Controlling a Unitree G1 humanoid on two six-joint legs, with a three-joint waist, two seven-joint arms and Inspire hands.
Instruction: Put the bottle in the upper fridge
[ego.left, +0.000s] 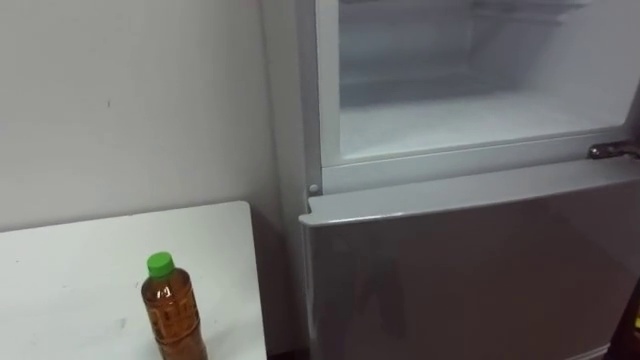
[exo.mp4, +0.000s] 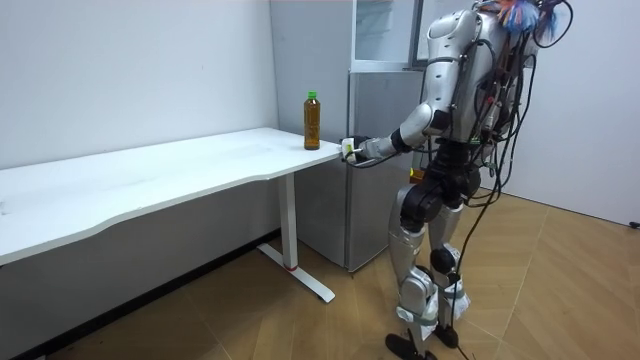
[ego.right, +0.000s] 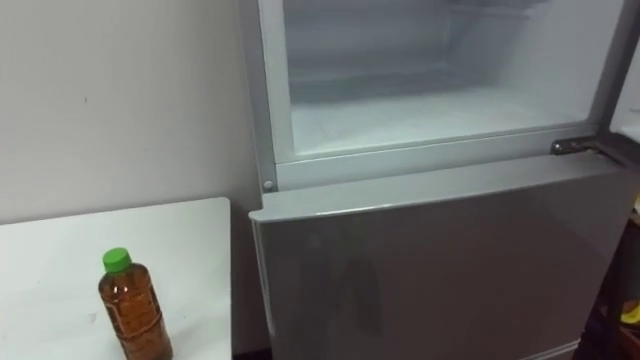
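eye views, bottle: the bottle (ego.left: 172, 310), amber with a green cap, stands upright near the corner of the white tabletop (ego.left: 80, 270).
eye views, fridge: the fridge (ego.left: 290, 120) is just beside the tabletop. Its upper compartment (ego.left: 470, 110) is open and white inside, and its lower door (ego.left: 470, 270) is shut.
room view, robot: it stands facing the fridge, by the tabletop's end.
room view, left robot hand: the left robot hand (exo.mp4: 352, 150) is held out about level with the tabletop's edge. I cannot tell whether it is open or closed.
room view, bottle: on the tabletop, near the robot hand on the room view's left, apart from it.
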